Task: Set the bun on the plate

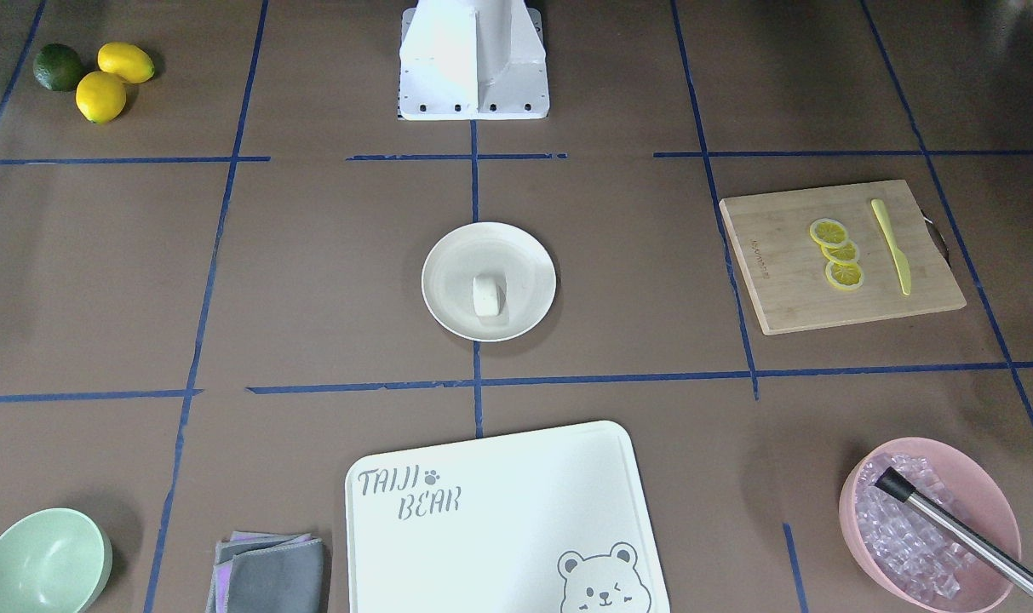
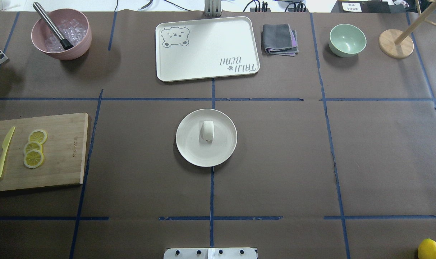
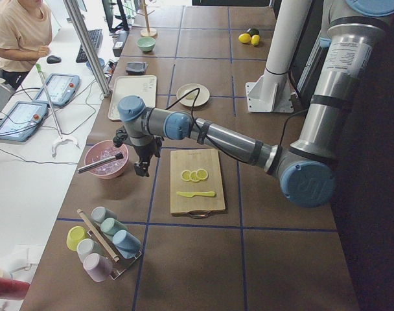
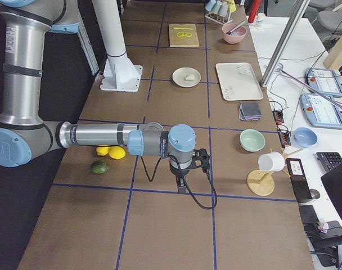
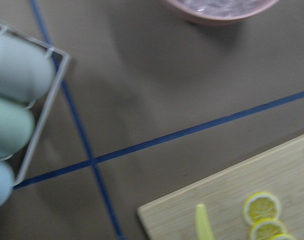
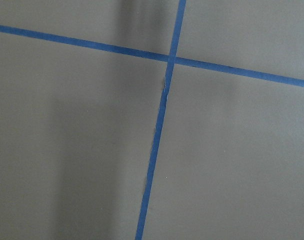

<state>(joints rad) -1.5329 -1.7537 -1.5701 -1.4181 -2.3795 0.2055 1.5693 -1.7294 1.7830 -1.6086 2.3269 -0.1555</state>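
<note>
The white bun [image 1: 487,296] [image 2: 207,130] lies near the middle of the round cream plate [image 1: 444,264] [image 2: 189,147] at the table's centre. No gripper is near it. My left gripper [image 3: 142,170] hangs far off, between the pink bowl and the cutting board; it shows only in the exterior left view, and it is wide open. My right gripper [image 4: 182,185] hovers over bare table near the lemons; it shows only in the exterior right view, and I cannot tell its state. Only the right wrist view shows only table.
A bear-printed tray [image 2: 207,48], a folded grey cloth [image 2: 279,39] and a mint-green bowl [image 2: 347,40] line the far side. A pink bowl of ice [image 2: 61,34] and a cutting board [image 2: 59,151] with lemon slices are on my left. A person [image 3: 19,32] sits at a side desk.
</note>
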